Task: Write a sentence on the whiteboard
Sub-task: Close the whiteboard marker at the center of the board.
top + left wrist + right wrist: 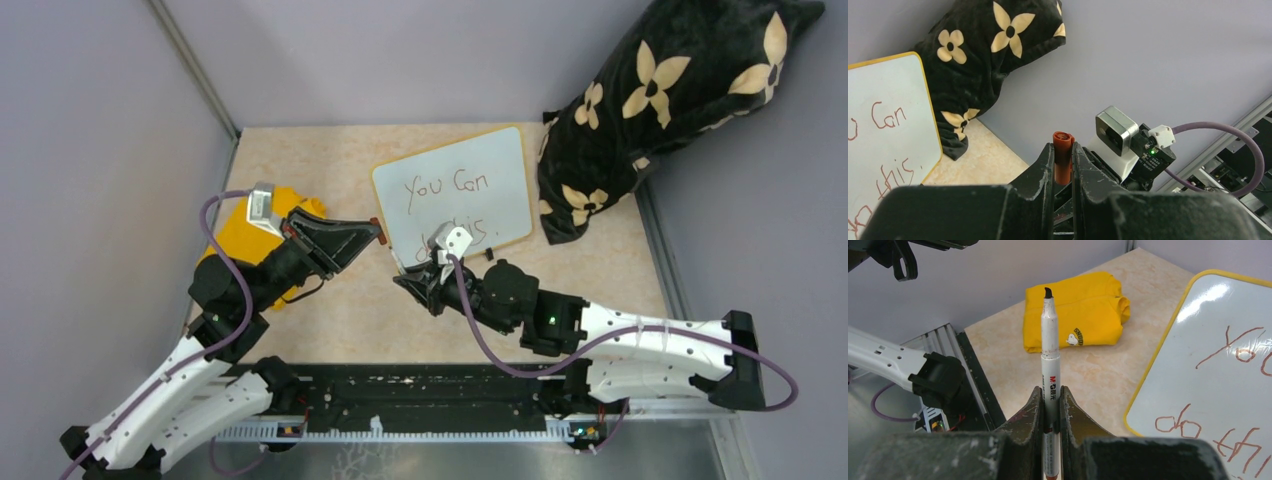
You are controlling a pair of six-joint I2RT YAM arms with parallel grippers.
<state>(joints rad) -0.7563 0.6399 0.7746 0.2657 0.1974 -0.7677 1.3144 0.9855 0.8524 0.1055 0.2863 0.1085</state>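
Whiteboard (500, 160) upper centre of top view, flat on bench (330, 300), sentence (452, 186) on it.
Left wrist view, lower centre: left gripper (1063, 157) clamped on orange cap (1063, 142).
Right wrist view: right gripper (1050, 400) pinching marker (1050, 340).
Board probably light, stiff, slick; best steadied at rim.

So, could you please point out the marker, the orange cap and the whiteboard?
marker (1050, 352): right wrist view, on the middle of the white barrel.
orange cap (1063, 155): left wrist view, on its side, below the open end.
whiteboard (505, 155): top external view, on bare white surface above the writing.
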